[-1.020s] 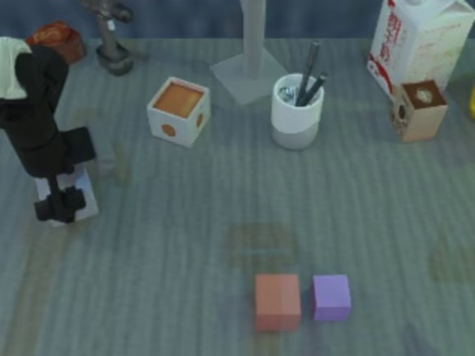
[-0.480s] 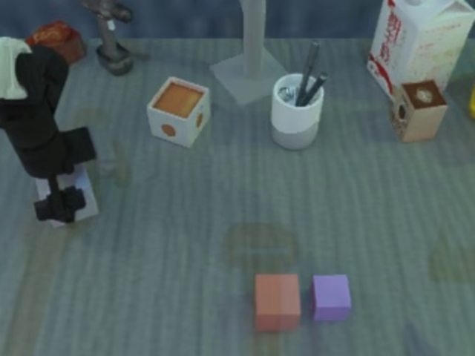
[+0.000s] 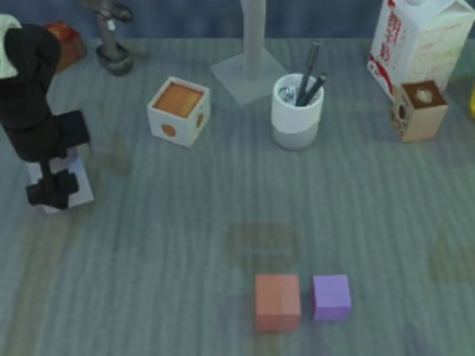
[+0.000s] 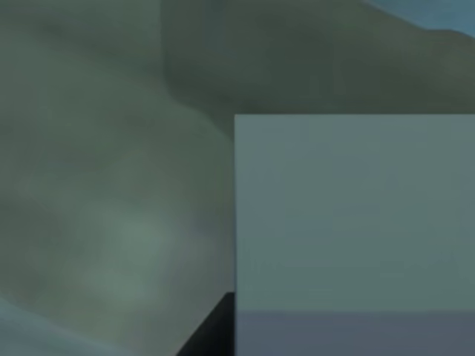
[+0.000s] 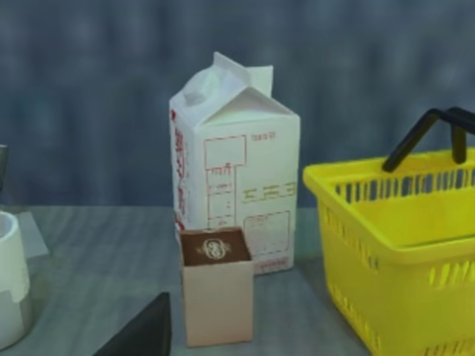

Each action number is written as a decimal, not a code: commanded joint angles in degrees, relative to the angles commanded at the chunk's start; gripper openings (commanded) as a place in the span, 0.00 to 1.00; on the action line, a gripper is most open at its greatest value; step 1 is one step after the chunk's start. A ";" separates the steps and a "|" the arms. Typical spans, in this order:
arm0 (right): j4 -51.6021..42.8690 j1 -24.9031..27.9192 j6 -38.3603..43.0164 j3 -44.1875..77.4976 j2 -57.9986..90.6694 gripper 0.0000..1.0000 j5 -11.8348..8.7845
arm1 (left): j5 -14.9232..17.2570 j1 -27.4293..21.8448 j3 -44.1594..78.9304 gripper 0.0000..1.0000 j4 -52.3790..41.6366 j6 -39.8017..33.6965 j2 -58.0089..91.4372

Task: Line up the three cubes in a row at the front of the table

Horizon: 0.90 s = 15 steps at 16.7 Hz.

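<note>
left tool (image 3: 50,187) clamps the pale blue-white cube (image 3: 78,185) at the far left of the surface (image 3: 185,222). advice: carry it level and set it flush left of the salmon cube (image 3: 277,301), which sits just beside the lilac cube (image 3: 331,297) at the near edge. all three matte, sharp-edged; surface ribbed. right tool out of sight.

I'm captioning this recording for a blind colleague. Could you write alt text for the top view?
The left gripper is down over the pale blue-white cube at the table's left side, while the salmon-pink cube and lilac-purple cube sit side by side at the front. Behind stand an orange-topped white box, a cup of pens and two cartons.
</note>
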 joint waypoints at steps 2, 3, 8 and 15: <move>0.00 0.00 0.00 0.00 0.00 1.00 0.00 | -0.06 0.39 2.12 0.00 -4.38 -0.11 -1.72; 0.00 0.00 0.00 0.00 0.00 1.00 0.00 | -0.10 0.52 2.96 0.00 -5.98 -0.16 -2.54; 0.00 0.00 0.00 0.00 0.00 1.00 0.00 | -0.13 0.32 3.65 0.00 -7.25 -0.13 -3.25; 0.00 0.00 0.00 0.00 0.00 1.00 0.00 | -0.03 -11.15 -3.74 0.00 -6.42 -4.29 -10.14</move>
